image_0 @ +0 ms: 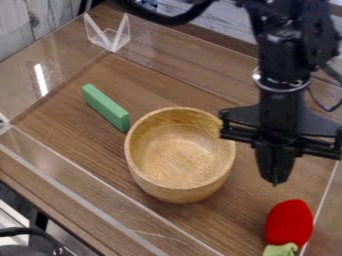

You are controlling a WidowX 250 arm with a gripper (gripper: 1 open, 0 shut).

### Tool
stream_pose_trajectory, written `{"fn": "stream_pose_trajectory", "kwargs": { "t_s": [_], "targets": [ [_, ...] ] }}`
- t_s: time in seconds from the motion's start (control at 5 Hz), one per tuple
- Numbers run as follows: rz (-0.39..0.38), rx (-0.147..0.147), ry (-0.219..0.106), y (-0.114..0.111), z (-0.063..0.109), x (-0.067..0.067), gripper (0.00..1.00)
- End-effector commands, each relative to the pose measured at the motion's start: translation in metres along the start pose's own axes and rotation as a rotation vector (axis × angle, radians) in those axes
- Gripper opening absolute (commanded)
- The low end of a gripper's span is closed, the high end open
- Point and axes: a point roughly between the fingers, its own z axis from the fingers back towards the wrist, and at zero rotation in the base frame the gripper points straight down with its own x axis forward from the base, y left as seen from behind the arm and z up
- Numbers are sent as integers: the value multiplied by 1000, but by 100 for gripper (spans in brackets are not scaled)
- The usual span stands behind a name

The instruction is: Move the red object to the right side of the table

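Wood-grain table (80, 140) runs edge to edge, fenced by clear acrylic walls (54, 200) along its near and left edges. Toward the left edge lies a green block (106, 106), set at a slant, with bare wood all round it up to the far-left corner, where a small clear stand (107, 34) sits. Just right of the block, near the middle, a wooden bowl (179, 152) stands upright and holds nothing; a narrow strip of bare top separates it from the near wall. Right of the bowl's rim the gripper (278, 176) hangs pointing almost straight down, its fingers pinched together with nothing between them, tips above the wood. Below and right of those tips, at the near-right corner, the red object (289, 222) lies on the table, apart from the gripper, its leafy end toward the near edge. Bare wood shows between bowl and red object.
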Motion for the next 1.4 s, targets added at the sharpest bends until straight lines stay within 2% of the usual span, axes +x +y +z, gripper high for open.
{"fn": "stream_pose_trajectory", "kwargs": {
  "t_s": [0.0, 0.4, 0.6, 0.8, 1.0, 1.2],
  "targets": [
    [-2, -18, -41, 3, 9, 6, 0],
    [18, -11, -46, 16, 11, 7, 0],
    [16, 4, -38, 6, 6, 3, 100],
    [14, 16, -34, -2, 2, 0, 100],
    [10, 20, -51, 1, 3, 12, 0],
    [12, 25, -53, -3, 2, 13, 100]
  ]
}}
